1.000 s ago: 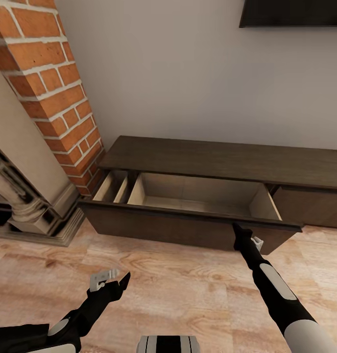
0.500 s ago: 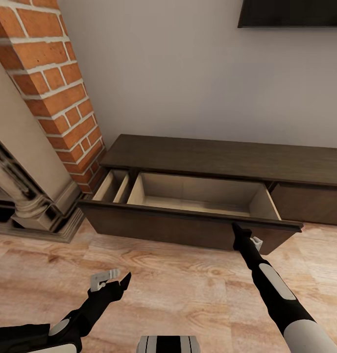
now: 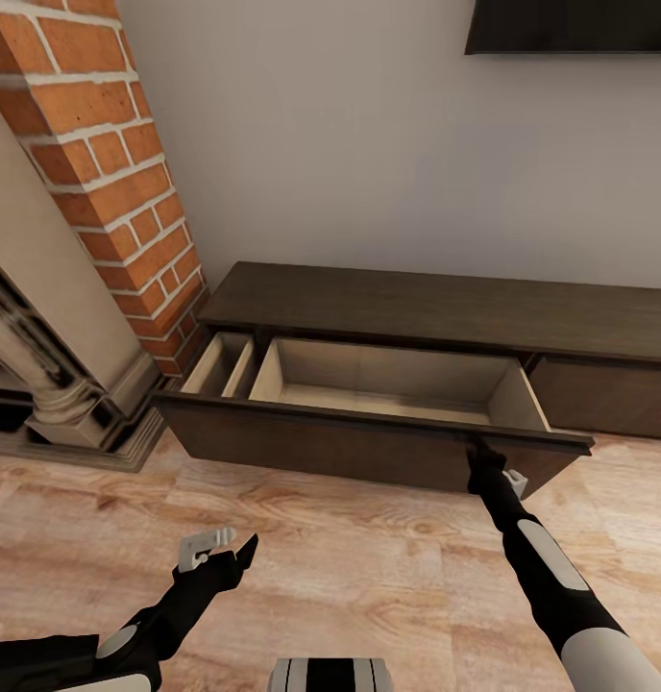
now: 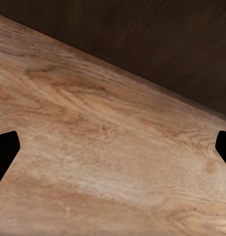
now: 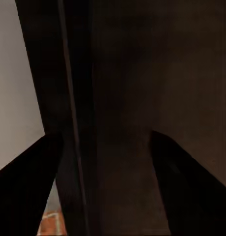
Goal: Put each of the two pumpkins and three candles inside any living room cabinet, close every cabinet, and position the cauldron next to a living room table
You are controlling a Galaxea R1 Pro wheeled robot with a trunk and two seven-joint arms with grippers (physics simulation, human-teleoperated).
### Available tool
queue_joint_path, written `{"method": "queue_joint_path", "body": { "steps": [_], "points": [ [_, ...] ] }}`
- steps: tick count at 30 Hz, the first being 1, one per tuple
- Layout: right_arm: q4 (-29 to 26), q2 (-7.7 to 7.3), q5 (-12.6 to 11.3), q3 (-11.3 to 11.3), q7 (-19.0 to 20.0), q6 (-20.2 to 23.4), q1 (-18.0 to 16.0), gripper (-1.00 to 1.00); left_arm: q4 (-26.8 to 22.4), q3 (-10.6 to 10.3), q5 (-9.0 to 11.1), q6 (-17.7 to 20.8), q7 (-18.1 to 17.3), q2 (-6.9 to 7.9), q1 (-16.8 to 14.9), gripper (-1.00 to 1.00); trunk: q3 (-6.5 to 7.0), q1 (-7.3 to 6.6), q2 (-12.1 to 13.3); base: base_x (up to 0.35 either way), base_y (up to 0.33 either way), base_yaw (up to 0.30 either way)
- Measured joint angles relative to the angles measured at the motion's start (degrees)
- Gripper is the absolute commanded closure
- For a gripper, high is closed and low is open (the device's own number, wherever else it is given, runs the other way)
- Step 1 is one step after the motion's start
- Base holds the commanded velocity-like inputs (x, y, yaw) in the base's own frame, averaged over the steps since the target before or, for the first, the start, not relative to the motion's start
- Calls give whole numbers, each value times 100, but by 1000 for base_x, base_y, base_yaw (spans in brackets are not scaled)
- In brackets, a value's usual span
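Your right gripper (image 3: 482, 455) has edged forward onto the open drawer front of the cabinet (image 3: 369, 444).
Its fingers stand parted against the dark wood; your left gripper (image 3: 223, 548), also open, hovers low over the plank floor (image 3: 369, 577) beside the brick fireplace (image 3: 100, 192).

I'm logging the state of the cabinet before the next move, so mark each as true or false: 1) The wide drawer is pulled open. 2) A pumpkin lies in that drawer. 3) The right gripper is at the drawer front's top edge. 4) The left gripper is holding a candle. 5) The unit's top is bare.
1) True: the wide drawer of the cabinet stands pulled out, pale inside showing.
2) False: the visible part of its inside holds nothing.
3) True: the right gripper is at the drawer front's top edge.
4) False: the left gripper hangs open over the floor, holding nothing.
5) True.
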Motion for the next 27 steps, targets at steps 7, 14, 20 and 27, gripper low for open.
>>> {"method": "queue_joint_path", "body": {
  "steps": [7,14,20,27],
  "points": [
    [12,-1,7,0,1,-2,0,-100,0,0,3,2,0,0,0,-100,0,2,0,-67,0,0],
    [15,-1,12,0,1,1,0,-100,0,-2,3,-1,0,0,0,-100,0,3,0,-279,0,0],
    [15,-4,13,0,10,0,0,-100,0,-1,3,4,0,0,0,-100,0,3,0,-298,0,0],
    [5,-4,26,12,11,-12,0,-100,0,0,0,3,0,0,0,-100,0,0,0,-110,0,0]
  ]
}}
